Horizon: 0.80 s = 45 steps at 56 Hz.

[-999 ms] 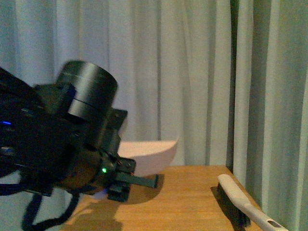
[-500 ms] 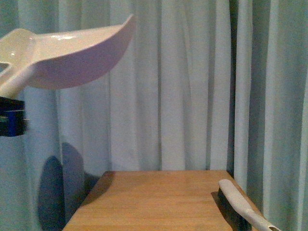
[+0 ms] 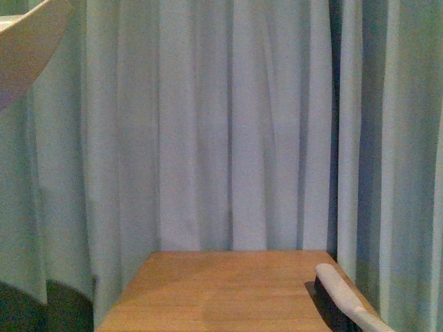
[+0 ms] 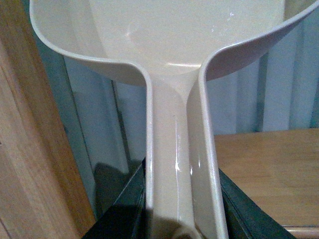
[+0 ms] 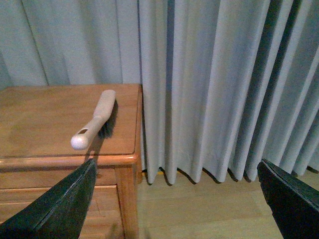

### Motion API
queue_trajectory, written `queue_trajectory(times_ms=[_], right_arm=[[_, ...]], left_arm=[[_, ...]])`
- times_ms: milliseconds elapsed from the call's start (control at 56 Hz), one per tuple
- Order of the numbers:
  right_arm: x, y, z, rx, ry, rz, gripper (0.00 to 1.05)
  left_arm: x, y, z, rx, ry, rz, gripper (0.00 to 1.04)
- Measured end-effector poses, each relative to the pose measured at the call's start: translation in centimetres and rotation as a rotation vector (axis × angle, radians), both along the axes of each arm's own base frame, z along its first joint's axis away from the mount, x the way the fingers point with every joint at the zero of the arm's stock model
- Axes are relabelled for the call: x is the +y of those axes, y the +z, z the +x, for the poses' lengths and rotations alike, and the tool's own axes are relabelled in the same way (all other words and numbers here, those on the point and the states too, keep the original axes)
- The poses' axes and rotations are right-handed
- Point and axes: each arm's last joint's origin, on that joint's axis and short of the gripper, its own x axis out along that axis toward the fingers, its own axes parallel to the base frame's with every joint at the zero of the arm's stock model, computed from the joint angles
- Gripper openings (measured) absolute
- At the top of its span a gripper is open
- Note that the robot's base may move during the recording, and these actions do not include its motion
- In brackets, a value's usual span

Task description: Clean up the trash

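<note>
Left claw [image 4: 180,201] pinches the handle of a beige dustpan [image 4: 164,40], with dark fingers [image 4: 124,211] pressed against both sides of the handle and the scoop opening away from the wrist camera. Inside of the scoop that shows looks bare and glossy. In the front view only one curved edge of the dustpan [image 3: 28,41] shows, high in the upper left corner, raised well above the tabletop [image 3: 221,290]. Right claw [image 5: 177,164] is spread wide, its two dark fingers [image 5: 60,204] far apart and holding nothing, hanging off the side of the tabletop [image 5: 45,119] over a wooden floor [image 5: 199,209]. A hand brush [image 5: 97,117] with a beige handle and dark bristles lies flat on the tabletop, along its right edge, round handle end toward the near edge; the front view shows the same brush [image 3: 339,294] at the lower right. A pale grey-green curtain [image 3: 228,124] hangs in folds behind the tabletop and along its right side. Trash: cannot tell where it is, as none of the three views shows it.
</note>
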Motion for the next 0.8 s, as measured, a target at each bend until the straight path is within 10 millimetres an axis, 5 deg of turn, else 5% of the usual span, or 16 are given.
queue_trajectory(times_ms=[178, 303, 410, 517, 642, 803], right_arm=[[0.0, 0.1, 0.1, -0.010, -0.030, -0.020, 0.97], [0.0, 1.7, 0.6, -0.128, -0.361, -0.126, 0.97], [-0.2, 0.8, 2.1, 0.030, -0.431, -0.178, 0.97], [-0.1, 1.7, 4.7, 0.173, -0.347, -0.153, 0.97], [0.5, 4.9, 10.2, 0.301, -0.232, -0.056, 0.97], [2.4, 6.3, 17.0, 0.479, -0.137, 0.016, 0.97]], left_arm=[[0.3, -1.3, -0.8, 0.042, -0.005, -0.009, 0.28], [0.3, -1.4, -0.9, 0.046, -0.006, -0.013, 0.28], [0.3, -1.4, -0.9, 0.044, -0.010, -0.012, 0.28], [0.3, -1.4, -0.9, 0.044, -0.011, -0.014, 0.28], [0.3, -1.4, -0.9, 0.043, -0.010, -0.014, 0.28], [0.3, -1.3, -0.9, 0.043, -0.011, -0.014, 0.28]])
